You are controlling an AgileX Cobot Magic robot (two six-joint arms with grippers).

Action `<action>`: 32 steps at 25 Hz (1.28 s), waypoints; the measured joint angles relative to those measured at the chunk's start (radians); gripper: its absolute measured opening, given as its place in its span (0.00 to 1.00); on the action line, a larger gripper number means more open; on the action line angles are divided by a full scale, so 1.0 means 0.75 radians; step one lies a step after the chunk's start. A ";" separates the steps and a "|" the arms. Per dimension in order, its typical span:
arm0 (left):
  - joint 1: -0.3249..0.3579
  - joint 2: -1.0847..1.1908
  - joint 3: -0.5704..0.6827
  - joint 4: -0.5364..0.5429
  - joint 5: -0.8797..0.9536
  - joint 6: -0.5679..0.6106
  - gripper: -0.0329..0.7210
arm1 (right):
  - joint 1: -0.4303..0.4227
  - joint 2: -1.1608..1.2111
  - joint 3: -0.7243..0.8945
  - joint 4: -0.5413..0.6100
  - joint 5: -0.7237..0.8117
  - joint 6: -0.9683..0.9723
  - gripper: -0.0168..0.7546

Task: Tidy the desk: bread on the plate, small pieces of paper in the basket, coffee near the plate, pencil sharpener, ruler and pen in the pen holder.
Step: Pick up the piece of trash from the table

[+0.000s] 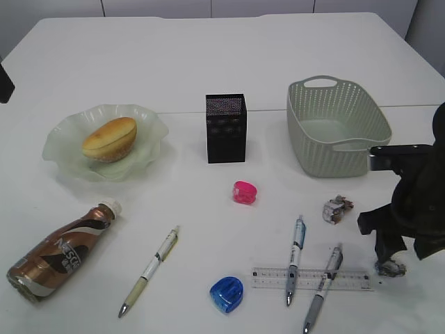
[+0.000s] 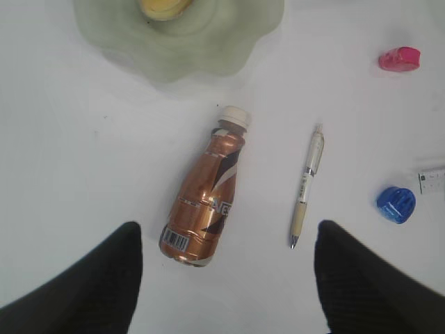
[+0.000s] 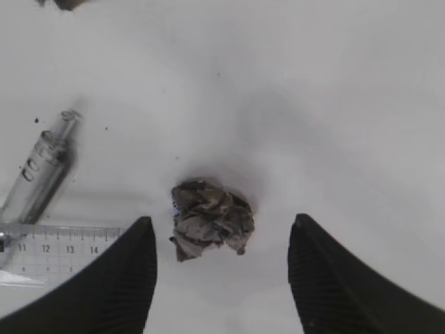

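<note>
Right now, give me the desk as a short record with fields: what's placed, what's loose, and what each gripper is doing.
placed: bread on plate
basket: no paper seen inside
holder: contents not visible
loose: coffee lying down, three pens, ruler, two sharpeners, two paper balls
right gripper: open, straddling paper ball
left gripper: open, above coffee

A bronze coffee bottle carries the "NESCAFE" brand; a barcode marks its base. The clear ruler shows 11 to 14.
</note>
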 joint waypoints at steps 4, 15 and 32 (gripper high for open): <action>0.000 0.000 0.000 0.000 0.000 0.000 0.79 | 0.000 0.018 0.000 0.000 -0.008 -0.005 0.63; 0.000 0.000 0.000 0.000 0.000 -0.002 0.79 | 0.000 0.113 -0.005 0.000 -0.010 -0.012 0.63; 0.000 0.000 0.000 0.000 0.000 -0.002 0.79 | 0.000 0.114 -0.004 -0.001 -0.058 -0.012 0.63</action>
